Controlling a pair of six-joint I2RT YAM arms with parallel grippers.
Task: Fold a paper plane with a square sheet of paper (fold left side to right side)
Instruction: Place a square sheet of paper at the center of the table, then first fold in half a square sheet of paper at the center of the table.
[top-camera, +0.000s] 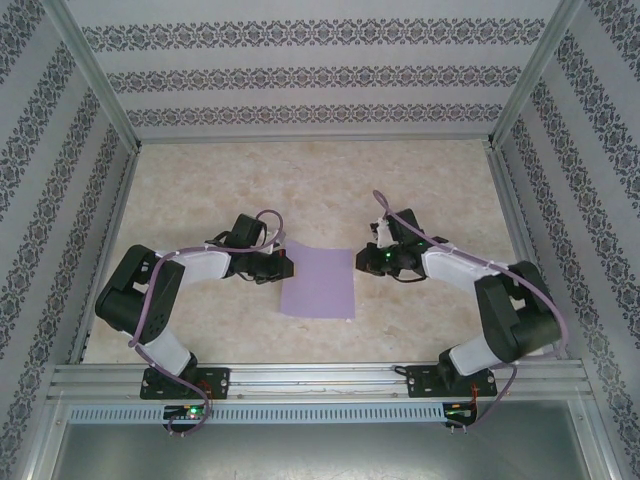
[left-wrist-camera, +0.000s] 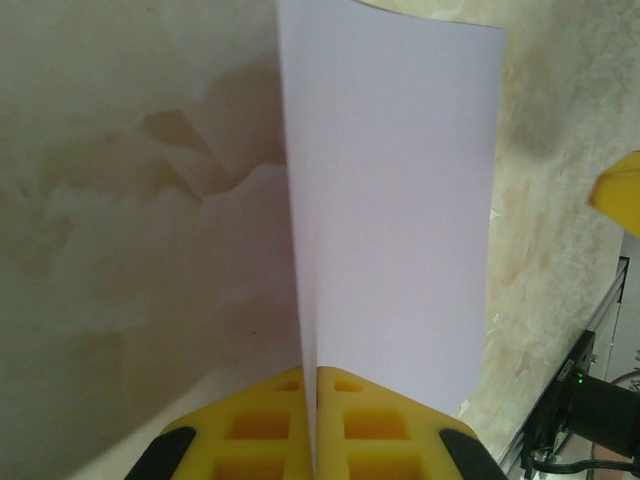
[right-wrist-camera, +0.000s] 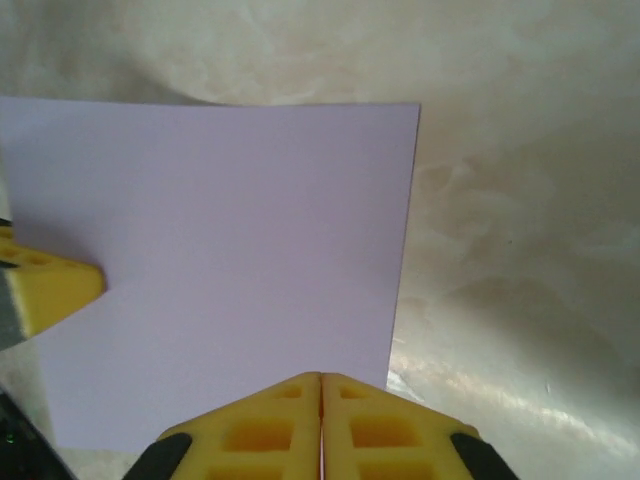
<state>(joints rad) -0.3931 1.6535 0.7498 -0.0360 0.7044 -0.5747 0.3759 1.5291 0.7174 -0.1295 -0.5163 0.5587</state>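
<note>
Top view: the square sheet of paper (top-camera: 318, 282) lies on the worktop (top-camera: 300, 190) between the 2 arms.

Left wrist: the left gripper (left-wrist-camera: 312, 420) is clenched on the sheet's edge, which rises steeply.

Right wrist: the right gripper (right-wrist-camera: 320, 425) is closed at the opposite edge; I cannot tell if it is pinching the paper.

The left-to-right fold looks just begun. Next, the raised edge must travel across, with corners matched.

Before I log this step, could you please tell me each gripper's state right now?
Left gripper: closed on an edge of the square sheet of paper.
Right gripper: closed at the sheet's edge; grip cannot be told.
</note>
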